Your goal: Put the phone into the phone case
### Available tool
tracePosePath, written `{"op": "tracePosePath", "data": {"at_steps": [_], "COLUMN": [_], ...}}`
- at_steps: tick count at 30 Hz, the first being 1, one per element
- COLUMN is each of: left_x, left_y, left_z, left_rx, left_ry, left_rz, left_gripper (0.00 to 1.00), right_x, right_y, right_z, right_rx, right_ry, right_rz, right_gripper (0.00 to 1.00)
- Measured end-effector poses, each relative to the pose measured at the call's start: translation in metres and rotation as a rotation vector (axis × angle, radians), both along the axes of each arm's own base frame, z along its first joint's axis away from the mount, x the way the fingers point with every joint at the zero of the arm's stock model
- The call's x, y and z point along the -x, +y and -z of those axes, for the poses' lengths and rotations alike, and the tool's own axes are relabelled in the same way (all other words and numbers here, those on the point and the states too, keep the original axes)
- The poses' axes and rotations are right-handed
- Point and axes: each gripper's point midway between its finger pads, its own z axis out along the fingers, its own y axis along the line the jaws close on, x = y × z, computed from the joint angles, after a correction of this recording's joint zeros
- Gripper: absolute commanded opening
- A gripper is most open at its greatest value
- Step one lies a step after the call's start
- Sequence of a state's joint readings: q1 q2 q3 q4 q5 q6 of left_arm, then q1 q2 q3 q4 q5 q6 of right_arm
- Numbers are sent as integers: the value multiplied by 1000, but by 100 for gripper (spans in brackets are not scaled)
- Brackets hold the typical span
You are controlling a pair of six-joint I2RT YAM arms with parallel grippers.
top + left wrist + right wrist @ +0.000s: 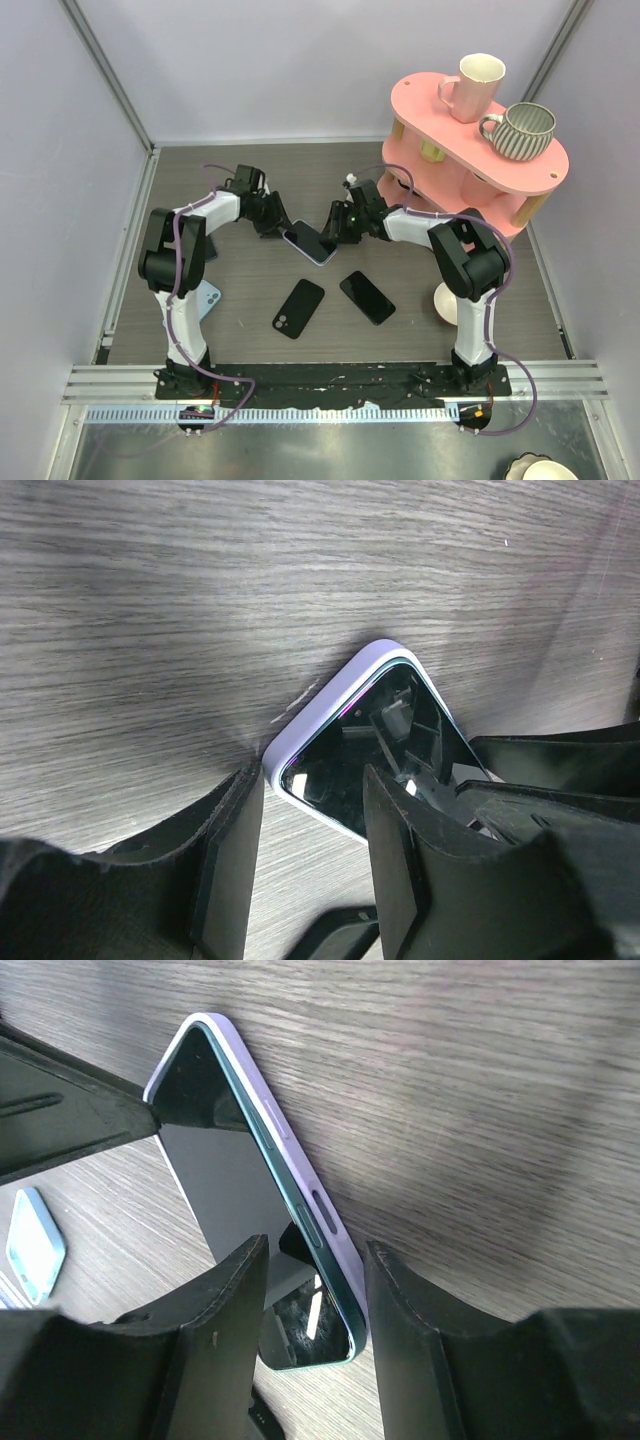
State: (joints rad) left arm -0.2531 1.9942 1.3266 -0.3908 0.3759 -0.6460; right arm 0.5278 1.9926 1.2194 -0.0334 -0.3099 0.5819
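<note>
A teal-edged phone [308, 243] with a dark screen [350, 760] rests in a lilac phone case [330, 695] at the table's middle, between both arms. My left gripper [278, 228] straddles one corner [312, 775]: one finger touches the lilac corner and the other lies over the screen. My right gripper [335, 230] straddles the opposite corner [315, 1245]. There the phone's teal edge [335, 1260] stands slightly out of the case's side [300, 1175], which presses against one finger.
In front lie a black phone [367, 297] and a black case [299, 308]. A light blue case [207, 297] sits by the left arm. A pink shelf [480, 150] with two mugs stands at the back right. A white bowl [445, 305] is beside the right arm.
</note>
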Motion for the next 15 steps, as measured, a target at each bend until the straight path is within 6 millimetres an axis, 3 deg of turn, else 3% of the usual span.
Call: {"op": "tracePosePath", "data": {"at_steps": [9,15], "left_x": [0,2], "left_y": [-11,-14], "left_z": [0,-2], "left_rx": [63,78], "left_ry": [7,15], "left_rz": [4,-1], "left_gripper": [48,55], "right_x": [6,6], "right_y": [8,8], "right_z": [-1,0], "right_rx": [-66,-76], "right_ry": [37,57], "right_rz": [6,34], "right_gripper": [48,48]}}
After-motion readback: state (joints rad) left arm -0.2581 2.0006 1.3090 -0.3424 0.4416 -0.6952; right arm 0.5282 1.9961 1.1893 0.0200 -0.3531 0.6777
